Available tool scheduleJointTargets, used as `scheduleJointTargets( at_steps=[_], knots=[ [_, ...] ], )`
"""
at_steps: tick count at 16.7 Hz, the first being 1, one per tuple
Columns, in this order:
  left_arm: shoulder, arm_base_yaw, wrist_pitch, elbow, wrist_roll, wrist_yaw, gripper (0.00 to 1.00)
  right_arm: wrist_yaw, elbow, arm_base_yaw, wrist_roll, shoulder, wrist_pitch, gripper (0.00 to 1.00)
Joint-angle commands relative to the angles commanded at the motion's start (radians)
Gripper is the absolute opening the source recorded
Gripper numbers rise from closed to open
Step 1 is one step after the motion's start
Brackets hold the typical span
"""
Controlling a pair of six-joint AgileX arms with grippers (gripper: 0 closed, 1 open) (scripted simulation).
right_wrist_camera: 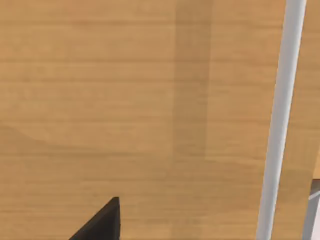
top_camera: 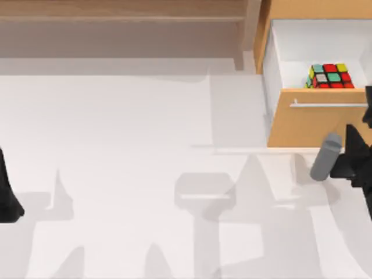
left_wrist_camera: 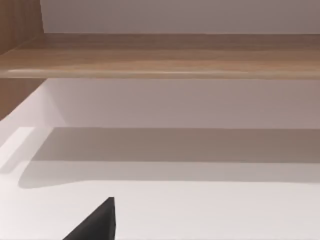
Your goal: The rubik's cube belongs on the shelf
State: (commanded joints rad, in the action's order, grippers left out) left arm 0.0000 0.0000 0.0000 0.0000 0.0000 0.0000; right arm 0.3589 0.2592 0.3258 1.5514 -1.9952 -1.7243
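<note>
The rubik's cube (top_camera: 330, 76), with red, green and yellow stickers, lies inside the pulled-out white drawer (top_camera: 290, 43) at the table's back right. The shelf (top_camera: 122, 10) is a long light-brown board along the back with an upright post (top_camera: 251, 26) beside the drawer; the left wrist view has the shelf (left_wrist_camera: 165, 55) straight ahead. My right gripper (top_camera: 367, 113) is at the right edge, close against the drawer's orange-wood front (top_camera: 314, 125) near the silver handle (top_camera: 328, 104). That front (right_wrist_camera: 125, 100) and the handle (right_wrist_camera: 280, 120) are close up in the right wrist view. My left gripper (top_camera: 9, 200) is parked at the left edge.
The orange-wood cabinet (top_camera: 317, 9) stands at the back right, and its open drawer juts out over the table. A grey cylindrical part of my right arm (top_camera: 325, 157) hangs in front of the drawer. White tabletop (top_camera: 145, 145) spreads between the arms.
</note>
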Motion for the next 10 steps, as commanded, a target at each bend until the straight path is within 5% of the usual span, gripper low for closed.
scheduleJointTargets(
  at_steps=[10],
  knots=[
    [0.0, 0.0, 0.0, 0.0, 0.0, 0.0, 1.0, -0.002, -0.038, 0.049, -0.027, -0.023, -0.003, 1.0]
  ],
)
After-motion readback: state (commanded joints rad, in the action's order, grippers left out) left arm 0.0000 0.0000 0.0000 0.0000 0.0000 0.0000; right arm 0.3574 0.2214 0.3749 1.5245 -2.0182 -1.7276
